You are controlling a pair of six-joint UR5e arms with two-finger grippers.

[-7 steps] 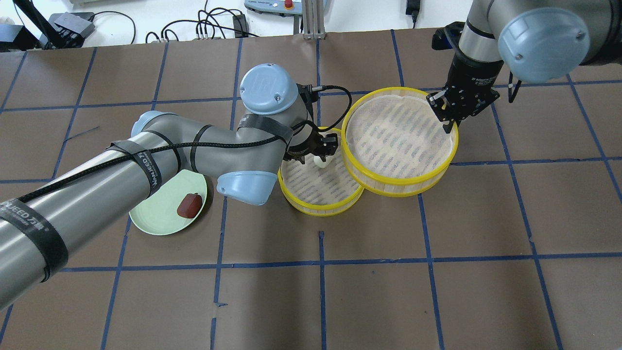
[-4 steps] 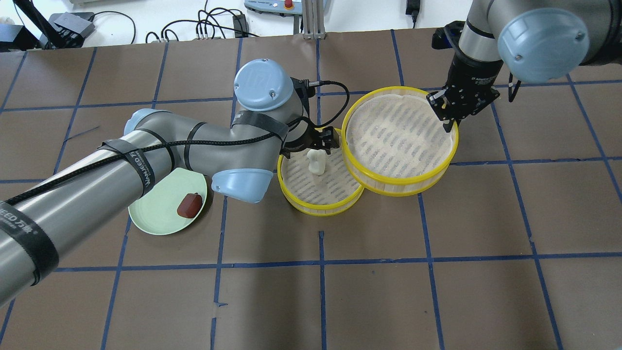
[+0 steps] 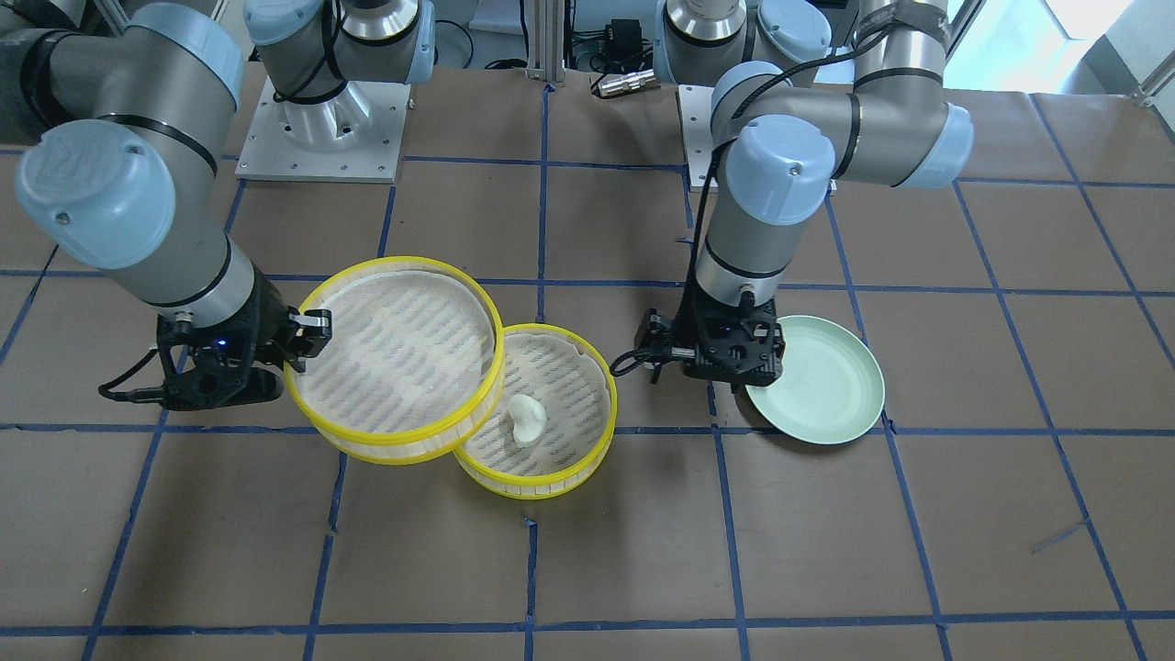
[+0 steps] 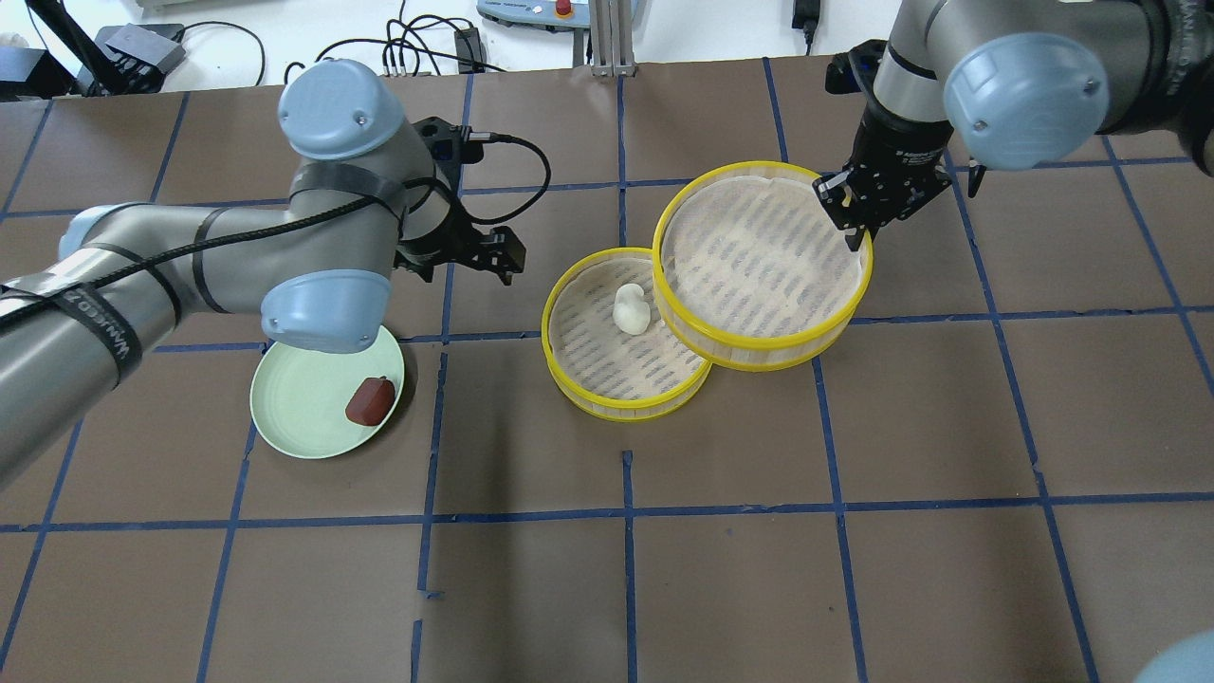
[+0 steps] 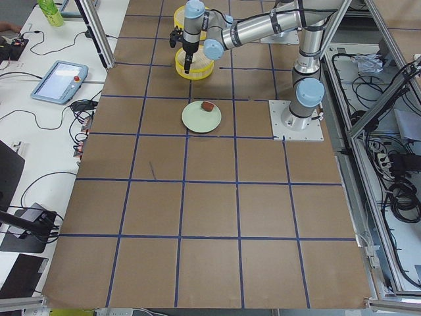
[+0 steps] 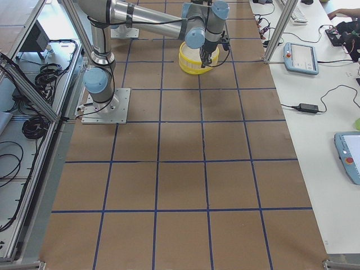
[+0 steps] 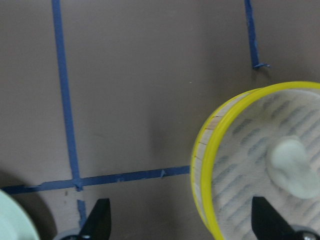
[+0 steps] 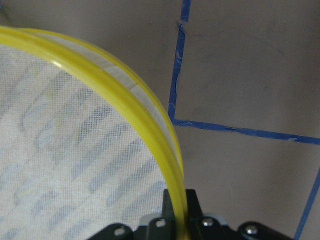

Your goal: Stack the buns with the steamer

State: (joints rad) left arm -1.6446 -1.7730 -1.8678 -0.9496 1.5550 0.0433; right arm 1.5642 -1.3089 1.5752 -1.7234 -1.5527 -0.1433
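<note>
Gripping the yellow rim of the upper steamer tray (image 4: 770, 349), the right gripper (image 4: 860, 232) has one finger inside the tray wall and one outside, closed tight on it. That tray is lined with white cloth and holds nothing. Its near edge overlaps the rim of the lower steamer tray (image 4: 607, 410), covering the part of that tray on the right arm's side; whether the two rims touch is unclear.

The left gripper (image 4: 507, 258) hangs with its fingers wide apart and nothing between them. It is above bare brown table (image 4: 854, 569), between the lower tray and the pale green plate (image 4: 294, 398).

The white bun (image 4: 630, 308) lies on the cloth inside the lower tray, just beside the overlapping edge of the upper one. The reddish-brown bun (image 4: 370, 400) sits on the plate, near the plate edge that faces the trays. In the overhead view, the left arm's blue-capped joint hangs over the plate's far edge.

Blue tape lines cross the table in a grid. Cables (image 4: 417, 47) lie beyond its far edge.
</note>
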